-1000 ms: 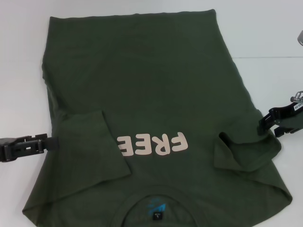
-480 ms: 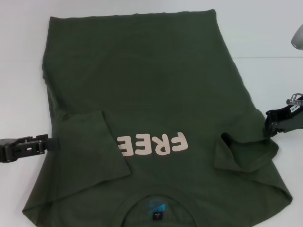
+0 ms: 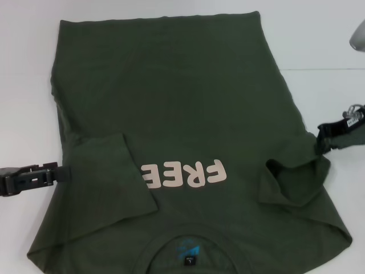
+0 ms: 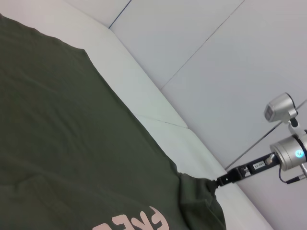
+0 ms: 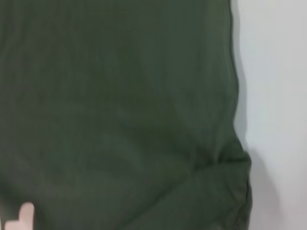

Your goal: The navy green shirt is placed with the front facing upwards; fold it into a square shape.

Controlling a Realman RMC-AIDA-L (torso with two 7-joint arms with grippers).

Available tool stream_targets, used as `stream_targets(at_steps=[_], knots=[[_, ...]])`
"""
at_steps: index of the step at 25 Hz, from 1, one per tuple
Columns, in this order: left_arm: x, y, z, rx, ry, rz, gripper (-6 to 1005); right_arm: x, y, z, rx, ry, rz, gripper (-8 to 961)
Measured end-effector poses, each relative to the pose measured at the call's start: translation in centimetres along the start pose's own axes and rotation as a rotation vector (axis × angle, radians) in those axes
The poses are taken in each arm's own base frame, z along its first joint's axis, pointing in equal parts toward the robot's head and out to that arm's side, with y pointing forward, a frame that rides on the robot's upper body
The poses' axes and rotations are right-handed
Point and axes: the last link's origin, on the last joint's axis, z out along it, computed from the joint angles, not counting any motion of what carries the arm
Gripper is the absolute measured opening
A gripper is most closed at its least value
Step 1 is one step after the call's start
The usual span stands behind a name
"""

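The navy green shirt (image 3: 171, 103) lies front up on the white table (image 3: 319, 45), its pale "FREE" lettering (image 3: 183, 174) and collar (image 3: 191, 251) nearest me. Both short sleeves are turned in onto the chest. My left gripper (image 3: 65, 173) rests low at the shirt's left side edge, shut on the cloth there. At the right side edge my right gripper (image 3: 320, 140) is shut on the cloth, which rises to it in a small peak (image 4: 201, 184). The right wrist view is filled by green fabric (image 5: 120, 120) and its edge.
White table surface surrounds the shirt on the left, right and far sides, with a seam line (image 3: 325, 69) running across at the right. A grey part of my right arm (image 3: 358, 40) shows at the upper right edge.
My right gripper has moved up and away from me along the shirt's right edge, drawing the pinched fabric up into a peak. The left gripper has stayed put.
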Motion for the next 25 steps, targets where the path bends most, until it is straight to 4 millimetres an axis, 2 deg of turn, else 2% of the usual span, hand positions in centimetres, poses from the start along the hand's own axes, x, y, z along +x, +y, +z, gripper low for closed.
stream_targets(at_steps=[10, 25], knots=[[-0.2, 0.1, 0.3, -0.007, -0.002, -0.005, 906, -2.3, 2.2, -0.3, -0.044, -0.107, -0.019, 53], [-0.3, 0.1, 0.5, -0.015, -0.001, -0.012, 905, -3.2, 3.5, 0.7, -0.081, -0.205, 0.004, 53]])
